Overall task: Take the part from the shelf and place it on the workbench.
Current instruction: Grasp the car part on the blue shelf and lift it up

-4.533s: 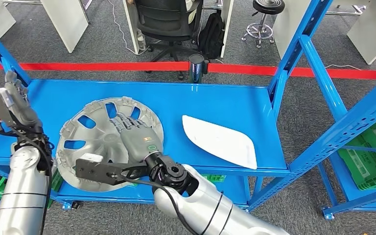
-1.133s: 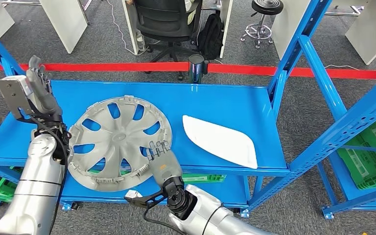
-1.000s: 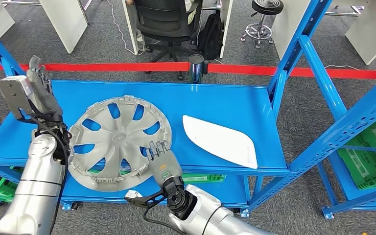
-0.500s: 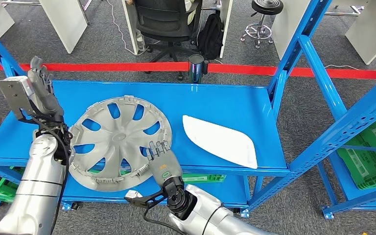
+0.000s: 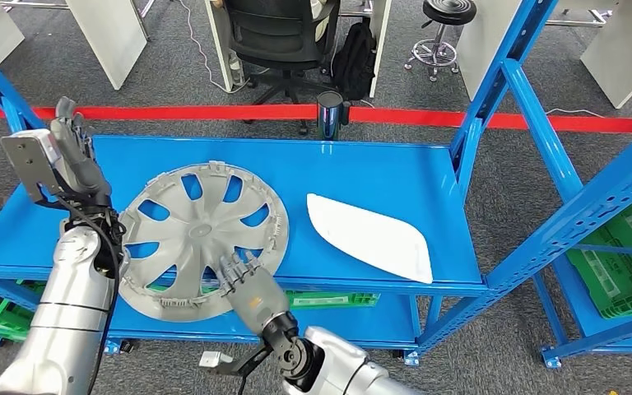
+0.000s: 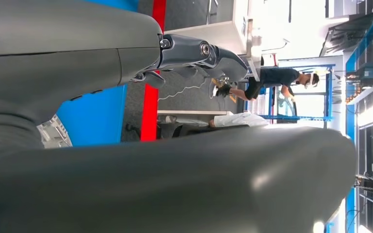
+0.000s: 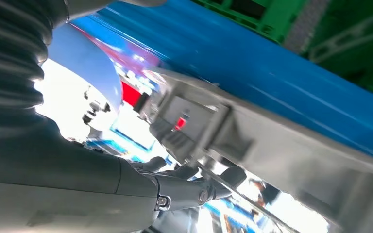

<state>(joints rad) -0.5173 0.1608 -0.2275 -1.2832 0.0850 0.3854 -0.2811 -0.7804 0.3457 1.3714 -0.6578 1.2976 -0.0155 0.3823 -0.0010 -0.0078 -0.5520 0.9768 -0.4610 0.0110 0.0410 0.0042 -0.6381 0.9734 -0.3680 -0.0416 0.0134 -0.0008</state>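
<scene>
A silver hubcap (image 5: 193, 239) lies flat on the blue shelf (image 5: 362, 177), its near rim overhanging the shelf's front edge. My right hand (image 5: 247, 286) is at that near rim with its fingers (image 5: 232, 267) spread against the hubcap's edge. The right wrist view shows its dark fingers (image 7: 194, 189) stretched out just under the hubcap's grey rim (image 7: 272, 160). My left hand (image 5: 70, 152) is raised and empty, fingers pointing up. It stands a little left of the hubcap's rim without touching it. In the left wrist view its fingers (image 6: 199, 51) show against the room behind the shelf (image 6: 97, 116).
A white curved panel (image 5: 370, 237) lies on the shelf right of the hubcap. Blue uprights (image 5: 494, 82) rise at the right. Green crates (image 5: 625, 263) sit lower right. Behind the shelf run a red floor strip (image 5: 214, 111), an office chair (image 5: 284, 37) and a dark cylinder (image 5: 329, 113).
My right hand has slid left and lower along the hubcap's near rim. Earlier it lay on the hub's centre. My left hand has edged right, toward the hubcap.
</scene>
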